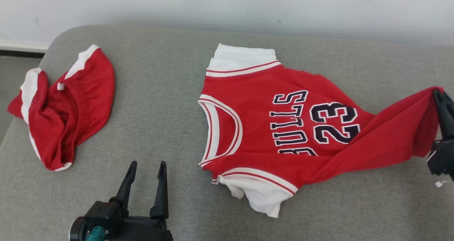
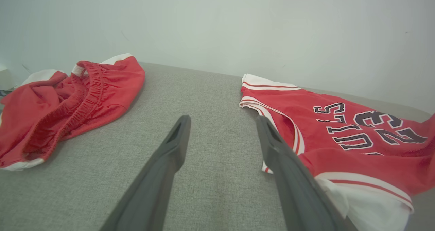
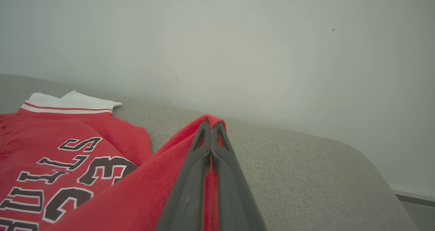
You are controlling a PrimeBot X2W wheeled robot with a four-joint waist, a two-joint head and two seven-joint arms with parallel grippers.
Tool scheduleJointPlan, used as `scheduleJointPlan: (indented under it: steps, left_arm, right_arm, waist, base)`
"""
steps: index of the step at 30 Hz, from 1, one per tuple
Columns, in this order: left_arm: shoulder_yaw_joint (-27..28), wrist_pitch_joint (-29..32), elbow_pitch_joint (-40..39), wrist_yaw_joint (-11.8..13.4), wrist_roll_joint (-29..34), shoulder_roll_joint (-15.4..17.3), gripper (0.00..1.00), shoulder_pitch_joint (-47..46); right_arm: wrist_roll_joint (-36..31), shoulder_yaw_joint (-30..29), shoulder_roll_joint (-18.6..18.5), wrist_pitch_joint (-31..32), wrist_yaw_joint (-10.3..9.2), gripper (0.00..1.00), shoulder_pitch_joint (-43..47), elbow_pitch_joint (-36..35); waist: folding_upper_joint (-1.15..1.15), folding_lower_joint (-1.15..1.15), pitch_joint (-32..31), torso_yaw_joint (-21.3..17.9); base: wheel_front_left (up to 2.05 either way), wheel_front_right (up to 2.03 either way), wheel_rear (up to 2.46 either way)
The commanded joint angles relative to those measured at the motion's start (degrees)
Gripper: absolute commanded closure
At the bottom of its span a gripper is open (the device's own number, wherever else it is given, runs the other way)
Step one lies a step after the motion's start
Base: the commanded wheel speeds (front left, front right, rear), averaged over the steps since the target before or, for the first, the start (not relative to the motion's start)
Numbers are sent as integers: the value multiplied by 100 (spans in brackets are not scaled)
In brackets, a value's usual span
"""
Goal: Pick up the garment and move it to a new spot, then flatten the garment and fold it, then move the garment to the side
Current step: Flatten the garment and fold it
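Note:
The garment is a red jersey with white sleeves and dark "BULLS 23" lettering, lying on the grey cushioned surface. Its neck opening faces left and its hem is drawn out to the right. My right gripper is shut on that hem corner at the right edge, lifting the cloth slightly; in the right wrist view red fabric wraps the closed fingers. My left gripper stands open at the lower left, over bare cushion just left of the jersey, holding nothing.
A crumpled pair of red shorts with white trim lies at the left end of the cushion, seen too in the left wrist view as a red heap. A pale wall runs behind. The cushion's rounded corner drops off at the far left.

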Motion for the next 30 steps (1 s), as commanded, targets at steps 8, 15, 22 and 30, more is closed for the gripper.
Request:
scheduleJointPlan:
  steps: [8, 15, 22, 30]
  left_arm:
    - [-190, -6, -35, 117, -63, 3, 0, -196]
    - [-135, -6, 1, 144, 18, 2, 0, -172]
    - [86, -6, -19, 79, 188, 3, 0, -34]
    - [339, -6, -34, -10, 271, 3, 0, 63]
  right_arm:
    - [-92, 641, -311, -289, -15, 28, -1072, 1634]
    - [20, 971, -103, -808, -15, 0, -1528, 2363]
    - [120, 695, 123, -1035, -15, 0, -1337, 1827]
    - [-56, -127, 602, -1038, -15, 0, -118, 239]
  waist:
    - [0, 0, 333, 328]
    - [0, 0, 230, 110]
    - [0, 0, 3, -302]
    - [0, 0, -127, -684]
  base:
    - [0, 0, 0]
    - [0, 0, 0]
    - [0, 0, 0]
    - [0, 0, 0]
